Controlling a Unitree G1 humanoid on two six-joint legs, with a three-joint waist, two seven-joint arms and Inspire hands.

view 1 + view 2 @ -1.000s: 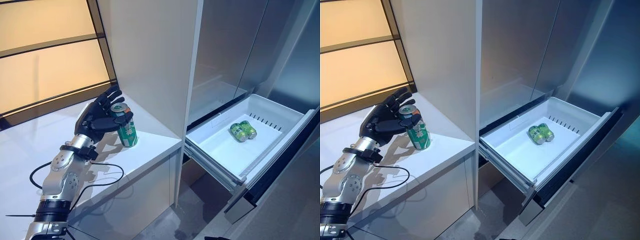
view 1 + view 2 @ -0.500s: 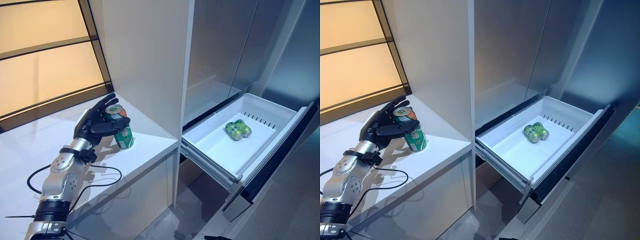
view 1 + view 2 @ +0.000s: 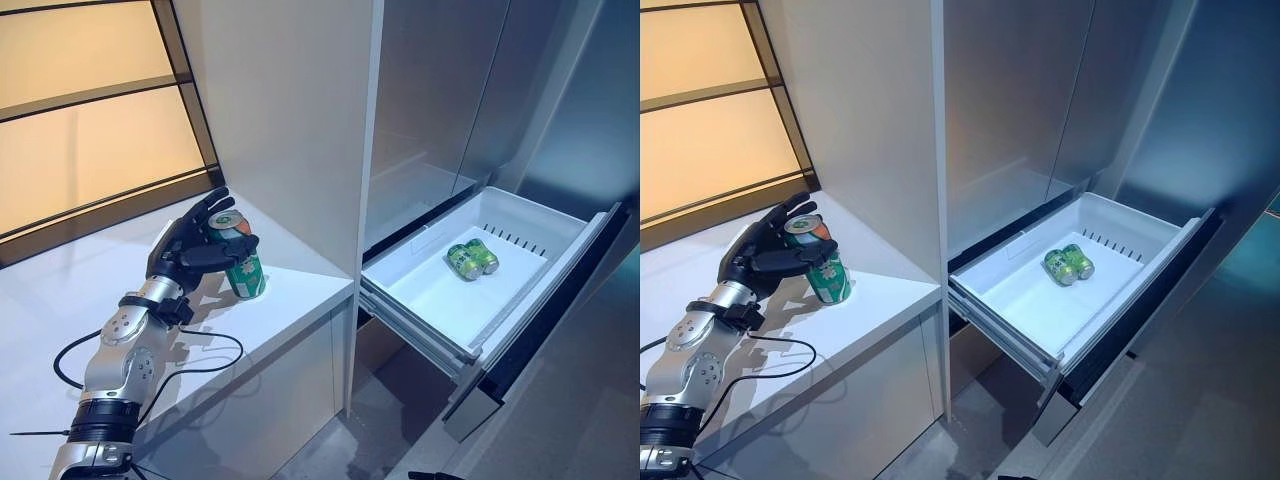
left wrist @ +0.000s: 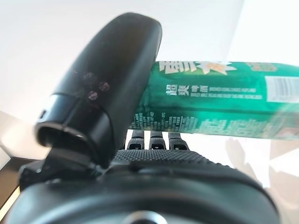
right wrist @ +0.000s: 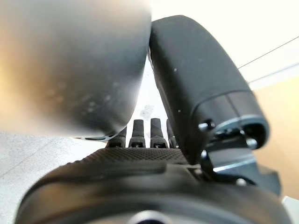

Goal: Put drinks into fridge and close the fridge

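Head views: three green cans in all. One stands on the white counter (image 3: 290, 310), the left hand (image 3: 185, 248) open round this can (image 3: 240, 268) at nine o'clock; two cans (image 3: 466, 260) lie touching in the open fridge drawer (image 3: 420, 300) at three o'clock.

Left wrist view: thumb (image 4: 110, 88) across the can.

Right wrist view: the right hand (image 5: 154, 172) only; I cannot tell its grip.

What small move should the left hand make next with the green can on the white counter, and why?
Probably close the fingers on it. The left hand has thumb and fingers still spread round the green drink can, which stands on the white counter. The white fridge drawer is pulled open to the right, with two green cans lying inside.
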